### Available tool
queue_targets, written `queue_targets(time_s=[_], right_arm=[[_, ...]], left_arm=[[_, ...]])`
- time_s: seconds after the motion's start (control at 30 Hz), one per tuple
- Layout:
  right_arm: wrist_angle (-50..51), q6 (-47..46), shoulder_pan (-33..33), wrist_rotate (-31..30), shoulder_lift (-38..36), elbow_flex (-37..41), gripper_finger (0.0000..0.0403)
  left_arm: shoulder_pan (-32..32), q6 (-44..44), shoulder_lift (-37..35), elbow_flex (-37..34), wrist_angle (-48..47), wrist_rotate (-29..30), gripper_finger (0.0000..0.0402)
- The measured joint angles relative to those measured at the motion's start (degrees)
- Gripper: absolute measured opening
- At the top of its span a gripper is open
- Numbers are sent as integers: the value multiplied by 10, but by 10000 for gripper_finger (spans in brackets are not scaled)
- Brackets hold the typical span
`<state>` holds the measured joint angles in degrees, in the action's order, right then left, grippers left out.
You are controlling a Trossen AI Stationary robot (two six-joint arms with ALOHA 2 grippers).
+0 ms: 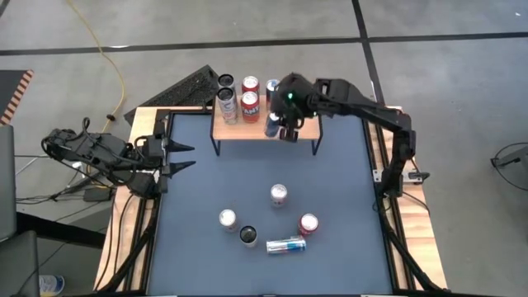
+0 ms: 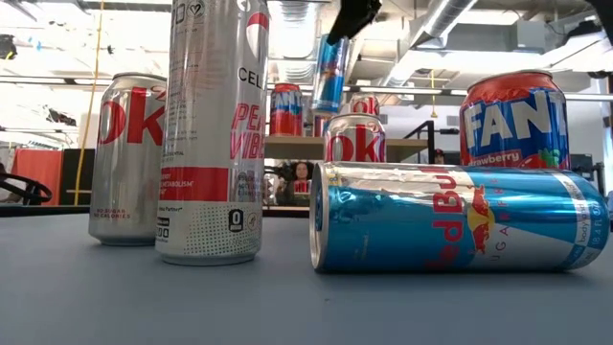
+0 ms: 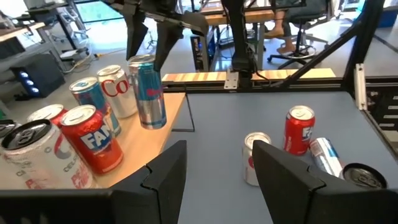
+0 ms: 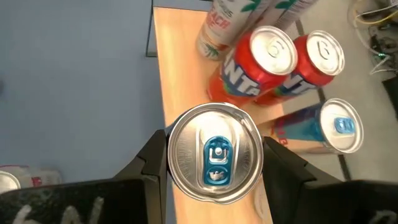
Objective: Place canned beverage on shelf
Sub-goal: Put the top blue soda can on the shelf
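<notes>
Table [image 1: 272, 165]: dark blue top with a wooden rim, centre of the high view, grey floor around it.
Blue can [image 1: 272, 124]: slim, upright, held from above near the front edge of the shelf, just right of the red cans; its silver lid with blue tab fills the right wrist view [image 4: 214, 152].
Shelf [image 1: 309, 130]: light-wood top on black legs, upper centre of the high view, at the table's far edge.
Right claw [image 1: 285, 130]: above the shelf, fingers clamped on either side of the blue can.
Cans on shelf: two red [image 1: 250, 101], two tall pale ones [image 1: 227, 106], one blue and one silver behind.
Cans on table: four upright [image 1: 279, 195], one blue lying on its side [image 1: 286, 244], lower centre.
Left claw [image 1: 183, 157]: at the table's left edge, fingers spread, holding nothing.
</notes>
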<state>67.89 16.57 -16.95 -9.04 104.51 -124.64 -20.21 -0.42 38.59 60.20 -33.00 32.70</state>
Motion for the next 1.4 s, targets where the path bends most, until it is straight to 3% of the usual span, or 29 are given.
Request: queue_targets(time_s=[0.13, 0.57, 1.23, 1.4], right_arm=[[-10, 26, -40, 59, 2, 0, 167], [-8, 108, -52, 62, 19, 1, 168], [-13, 133, -77, 74, 56, -2, 169], [-16, 126, -81, 73, 57, -2, 192]], left_arm=[[0, 2, 0, 0, 0, 13, 174], [0, 2, 0, 0, -1, 14, 174], [0, 2, 0, 0, 0, 25, 174], [0, 2, 0, 0, -1, 25, 174]])
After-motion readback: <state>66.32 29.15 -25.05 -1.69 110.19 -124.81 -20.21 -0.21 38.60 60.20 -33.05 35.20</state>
